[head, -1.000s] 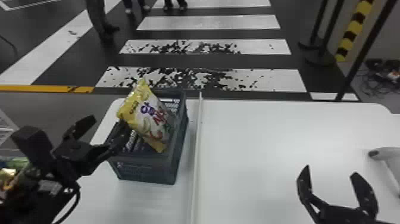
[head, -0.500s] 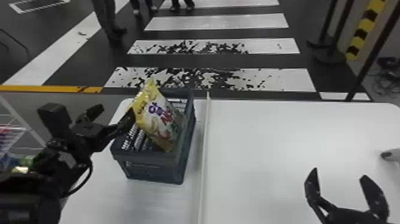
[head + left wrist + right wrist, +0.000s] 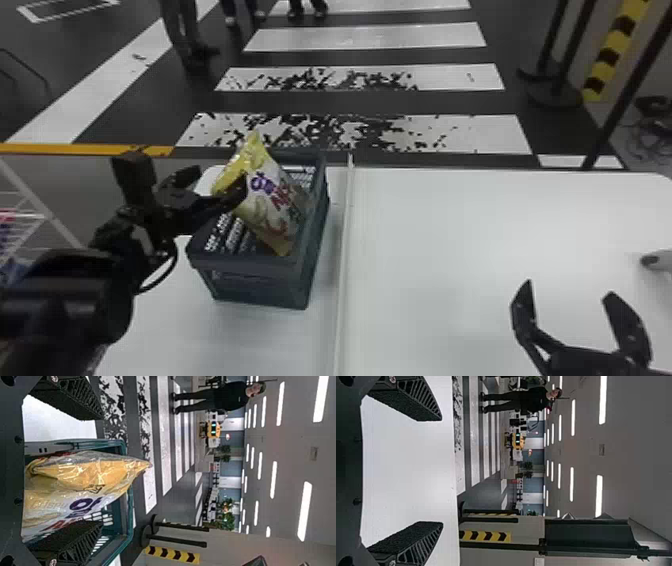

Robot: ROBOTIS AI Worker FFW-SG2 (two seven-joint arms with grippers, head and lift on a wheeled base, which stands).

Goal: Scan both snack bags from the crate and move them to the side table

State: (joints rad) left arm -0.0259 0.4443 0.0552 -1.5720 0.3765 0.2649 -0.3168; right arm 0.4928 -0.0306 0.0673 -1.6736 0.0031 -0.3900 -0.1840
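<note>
A yellow and white snack bag (image 3: 272,205) leans upright in the dark crate (image 3: 272,267), its top above the rim. At the bag's left edge is my left gripper (image 3: 221,176), open, with one finger across the printed face. In the left wrist view, the bag (image 3: 79,483) lies between the widely parted fingers of my left gripper (image 3: 102,470), above the crate (image 3: 128,522). A second bag cannot be made out. My right gripper (image 3: 569,287) is parked open over the right part of the table; the right wrist view has this gripper (image 3: 441,470) holding nothing.
A raised strip (image 3: 345,250) divides the white table (image 3: 450,225) just right of the crate. A pale device with a dark tip (image 3: 660,261) sits at the right edge. Wire shelving (image 3: 30,215) stands at the far left.
My left gripper has moved forward and right, bringing one finger over the bag's face. The head view has shifted slightly. My right gripper remains open.
</note>
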